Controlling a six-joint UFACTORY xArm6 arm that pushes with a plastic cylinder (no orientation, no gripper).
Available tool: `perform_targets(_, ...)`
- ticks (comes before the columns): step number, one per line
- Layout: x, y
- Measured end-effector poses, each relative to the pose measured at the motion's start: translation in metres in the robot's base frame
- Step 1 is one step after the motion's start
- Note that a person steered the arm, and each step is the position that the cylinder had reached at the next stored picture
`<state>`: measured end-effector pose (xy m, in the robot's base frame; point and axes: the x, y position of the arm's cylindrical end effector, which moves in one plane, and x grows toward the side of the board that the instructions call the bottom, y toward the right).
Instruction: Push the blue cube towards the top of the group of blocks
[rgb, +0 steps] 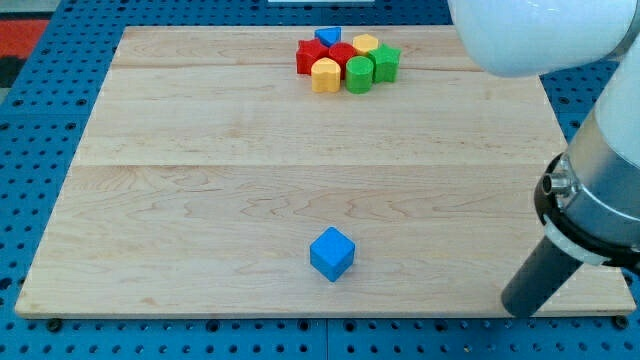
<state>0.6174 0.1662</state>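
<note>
A blue cube (332, 253) sits alone near the view's bottom, a little right of the board's middle. A tight group of blocks lies at the view's top: a blue block (327, 37) at its top, a red block (312, 57), a red block (342, 54), a yellow block (366, 44), a yellow block (325, 75), a round green block (359, 75) and a green block (385, 62). My tip (519, 305) rests near the board's bottom right corner, far to the right of the blue cube and a little below it.
The wooden board (200, 200) lies on a blue pegboard surface (40, 120). The arm's white and grey body (600, 190) fills the view's right side above the board's right edge.
</note>
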Motion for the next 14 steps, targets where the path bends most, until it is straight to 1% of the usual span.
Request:
perform_targets(1, -0.019, -0.099)
perform_targets(2, -0.004, -0.157)
perform_targets(3, -0.027, -0.177)
perform_targets(4, -0.081, -0.151)
perform_targets(5, -0.11, -0.103)
perform_targets(6, -0.136, -0.079)
perform_targets(7, -0.166, -0.079)
perform_targets(10, -0.219, -0.054)
perform_targets(12, -0.219, 0.016)
perform_targets(13, -0.224, 0.029)
perform_targets(14, -0.241, 0.029)
